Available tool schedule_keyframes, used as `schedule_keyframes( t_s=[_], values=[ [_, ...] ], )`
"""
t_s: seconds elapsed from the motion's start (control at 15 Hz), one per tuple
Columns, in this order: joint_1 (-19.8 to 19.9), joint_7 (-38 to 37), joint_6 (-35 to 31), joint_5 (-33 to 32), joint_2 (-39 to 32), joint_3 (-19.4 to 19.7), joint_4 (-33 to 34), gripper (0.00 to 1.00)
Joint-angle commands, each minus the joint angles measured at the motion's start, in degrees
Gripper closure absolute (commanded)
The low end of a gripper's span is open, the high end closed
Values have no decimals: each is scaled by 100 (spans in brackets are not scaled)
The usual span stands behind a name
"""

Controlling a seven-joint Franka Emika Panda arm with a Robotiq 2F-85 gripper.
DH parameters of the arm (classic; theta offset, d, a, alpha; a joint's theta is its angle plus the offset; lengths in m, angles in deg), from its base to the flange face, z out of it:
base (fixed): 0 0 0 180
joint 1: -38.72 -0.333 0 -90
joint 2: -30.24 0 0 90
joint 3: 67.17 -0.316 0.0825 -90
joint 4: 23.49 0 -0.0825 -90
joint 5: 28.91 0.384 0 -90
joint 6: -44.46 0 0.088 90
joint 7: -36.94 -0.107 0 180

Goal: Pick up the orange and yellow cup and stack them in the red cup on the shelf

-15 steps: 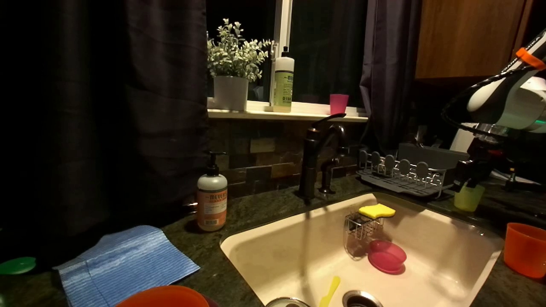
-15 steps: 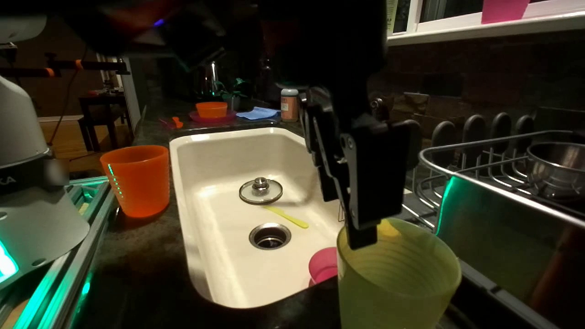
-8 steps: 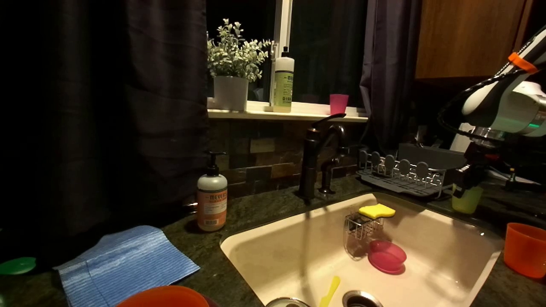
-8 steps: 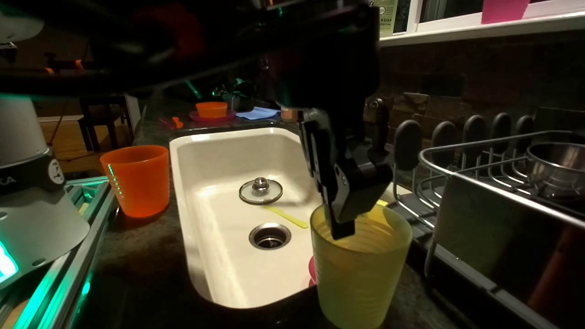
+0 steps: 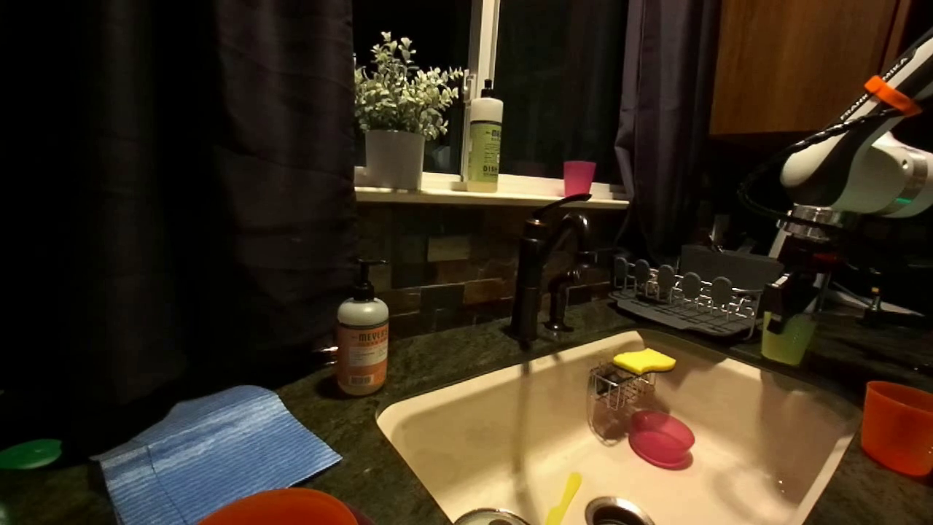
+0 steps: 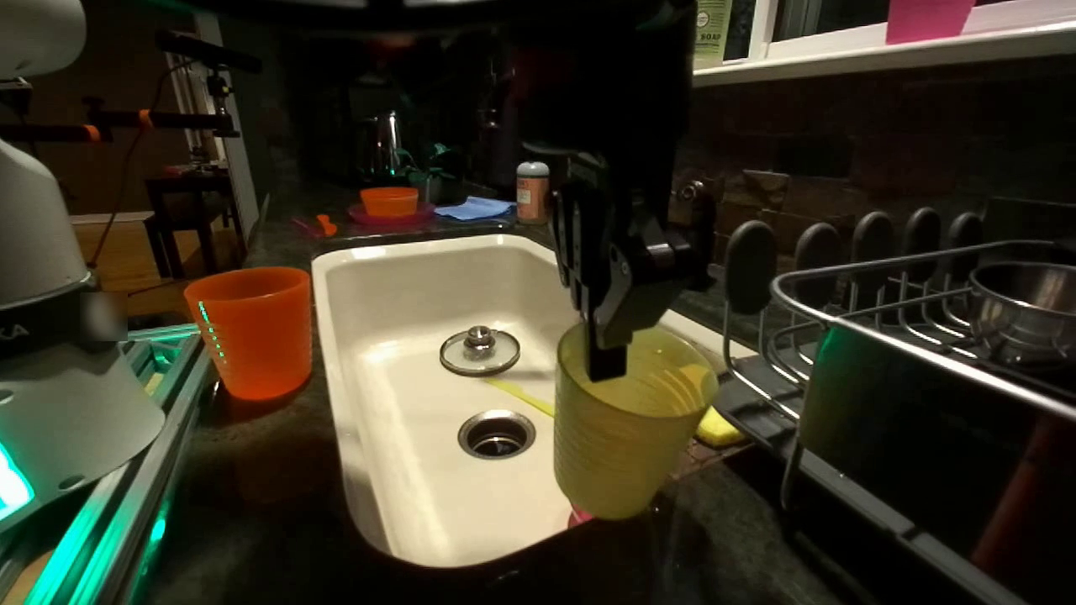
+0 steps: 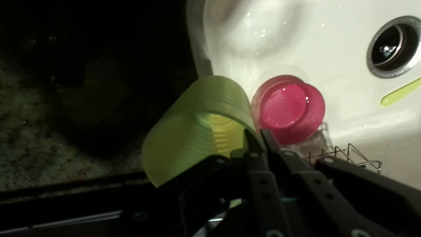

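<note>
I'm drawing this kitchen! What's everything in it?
Sink: 1, cream, in counter
Yellow cup: 1, yellow, gripped
Orange cup: 1, orange, counter
Pink cup: 1, pink, windowsill
Pink bowl: 1, pink, sink
Plate: 1, pink, counter
Orange bowl: 1, orange, plate
Caddy: 1, silver, sink
Sponge: 1, yellow, caddy
Knife: 1, yellow, sink
Glass lid: 1, clear, sink
Faucet: 1, dark, counter
Pump bottle: 1, orange-labelled, counter
Dish soap: 1, green, windowsill
Potted plant: 1, green, windowsill
Cloth: 1, blue, counter
Dish rack: 1, grey, counter
Pot: 1, silver, rack
Curtains: 2, dark, window
Arm: 1, mostly white, over counter
Gripper: 1, black, pinching yellow cup
</note>
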Motion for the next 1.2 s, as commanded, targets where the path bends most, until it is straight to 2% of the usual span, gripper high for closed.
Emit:
schedule_keyframes(
  t_s=[0.0, 0.2, 0.47, 0.8, 1.13],
  values=[
    [103, -1064, 1010, -510, 495, -391, 150, 99],
    [102, -2134, 1757, -783, 790, -752, 362, 99],
    [46, -3062, 1960, -950, 1195, -1143, 537, 99],
    [-82, -3483, 1870, -920, 1354, -1474, 1003, 99],
    [-251, -3855, 1725, -716, 988, -1627, 1821, 99]
  ],
)
